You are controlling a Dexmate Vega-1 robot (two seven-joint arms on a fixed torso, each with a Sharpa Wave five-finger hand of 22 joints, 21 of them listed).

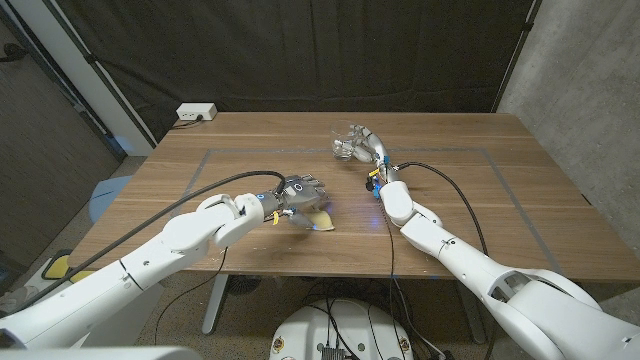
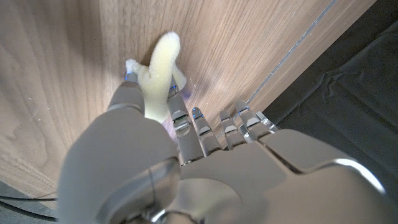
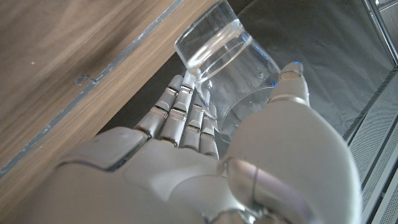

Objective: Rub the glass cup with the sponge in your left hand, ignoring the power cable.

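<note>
Dark curtain behind, concrete wall to one side; wooden bench point(image 1: 450, 215) with a faint taped rectangle on its top. A white power strip point(image 1: 196, 113) sits at the far left corner of the bench.

Left robot hand point(image 1: 299, 196): low over the bench near its middle, fingers closed around the sponge point(image 1: 318, 220). In the left wrist view the sponge point(image 2: 157, 65) is pale yellow, pinched between thumb and fingers and sticking out past the fingertips towards the wood. Whether it touches the bench cannot be told.

Right robot hand point(image 1: 367, 145): further back on the bench, wrapped around the glass cup point(image 1: 346, 143). The right wrist view shows the glass cup point(image 3: 221, 53) clear, held between fingers and thumb, tilted with its thick base away from the palm. It appears lifted off or tipped over the bench; contact underneath not visible.

A black cable point(image 1: 455, 200) runs along the right forearm over the bench; I cannot say if this is the power cable named in the task.

Progress, my judgement: the cup is picked up in right, the sponge only just gripped in left, still down at the bench. The two are well apart, so rubbing has not begun. Left to do: bring sponge and cup together and rub the glass.
</note>
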